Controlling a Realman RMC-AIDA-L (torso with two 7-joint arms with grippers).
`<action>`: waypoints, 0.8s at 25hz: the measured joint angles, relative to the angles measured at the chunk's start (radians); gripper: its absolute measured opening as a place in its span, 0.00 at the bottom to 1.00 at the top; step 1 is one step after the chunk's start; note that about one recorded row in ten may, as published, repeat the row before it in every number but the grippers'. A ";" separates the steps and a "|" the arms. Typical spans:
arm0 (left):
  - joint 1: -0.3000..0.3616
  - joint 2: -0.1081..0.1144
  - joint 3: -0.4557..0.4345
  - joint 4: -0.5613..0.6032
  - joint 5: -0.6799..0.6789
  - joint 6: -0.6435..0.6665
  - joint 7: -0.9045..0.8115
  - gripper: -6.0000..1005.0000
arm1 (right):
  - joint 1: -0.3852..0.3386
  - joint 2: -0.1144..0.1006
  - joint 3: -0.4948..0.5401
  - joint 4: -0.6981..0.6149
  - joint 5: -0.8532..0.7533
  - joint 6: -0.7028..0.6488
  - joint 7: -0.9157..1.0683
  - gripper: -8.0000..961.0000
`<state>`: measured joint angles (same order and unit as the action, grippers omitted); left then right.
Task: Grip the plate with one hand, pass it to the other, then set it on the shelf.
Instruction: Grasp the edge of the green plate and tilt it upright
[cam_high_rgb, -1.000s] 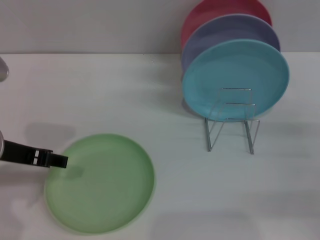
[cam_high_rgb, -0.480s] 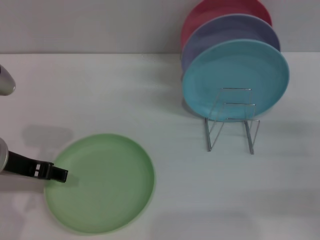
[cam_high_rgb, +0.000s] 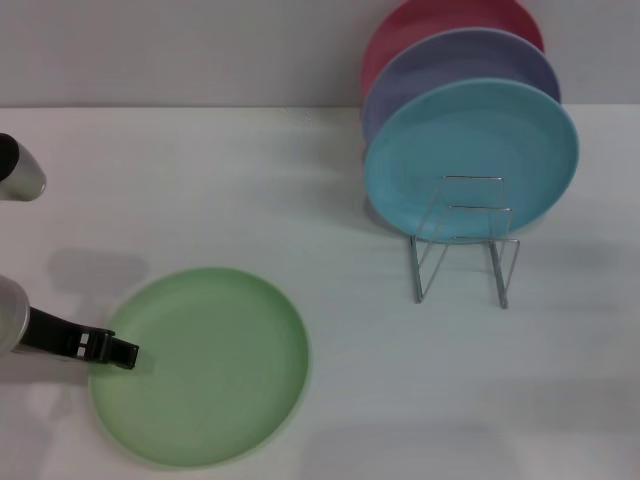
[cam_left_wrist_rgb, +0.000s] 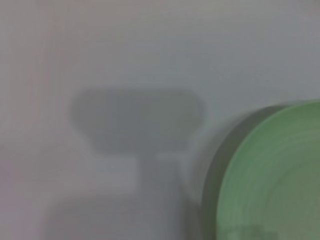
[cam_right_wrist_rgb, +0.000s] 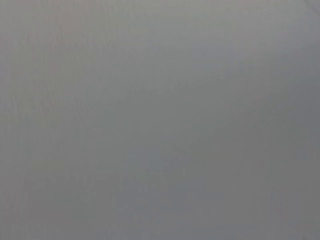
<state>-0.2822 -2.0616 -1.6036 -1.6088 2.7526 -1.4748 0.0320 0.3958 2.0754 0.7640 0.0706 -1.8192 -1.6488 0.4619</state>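
The left gripper (cam_high_rgb: 122, 352), a black two-fingered tool on a black forearm with a silver-white wrist, reaches in from the robot's left edge of the head view, and its tip sits at the left rim of the round, plain light green matte plate (cam_high_rgb: 205, 365); its fingers are not pinching the rim, but whether they are spread or closed cannot be told, since only one dark tip shows from above and the left wrist view shows no fingers at all. The plate lies flat on the white tabletop (cam_high_rgb: 300, 200), spreading away from the gripper's tip toward the robot's right, and in the left wrist view a curved part of its green rim (cam_left_wrist_rgb: 270, 180) fills one corner next to a soft grey shadow on the table. Well apart from the gripper, far beyond the plate's opposite edge and farther back on the table, stands the thin silver wire dish rack (cam_high_rgb: 465, 240) with upright rectangular loops, its nearest loops bare. Just behind those loops a round turquoise plate (cam_high_rgb: 470, 160) stands on edge in the rack, then a lavender plate (cam_high_rgb: 470, 65) behind it, and a red-pink plate (cam_high_rgb: 440, 20) at the very back, each partly covered by the one in front. The right gripper does not appear in the head view, and the right wrist view gives only a flat grey field with nothing to make out.
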 joint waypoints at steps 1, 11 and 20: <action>0.000 0.000 0.000 0.000 0.000 0.000 0.000 0.77 | 0.000 0.000 0.000 0.000 0.000 0.000 0.000 0.69; -0.007 -0.002 0.001 0.017 0.032 0.012 0.012 0.77 | 0.000 0.001 0.000 0.002 0.000 0.000 0.000 0.69; -0.009 -0.002 0.015 0.020 0.029 0.014 0.020 0.77 | -0.001 0.002 0.000 0.005 0.000 0.000 0.000 0.69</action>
<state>-0.2915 -2.0636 -1.5887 -1.5890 2.7818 -1.4611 0.0525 0.3947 2.0770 0.7640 0.0757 -1.8193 -1.6490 0.4619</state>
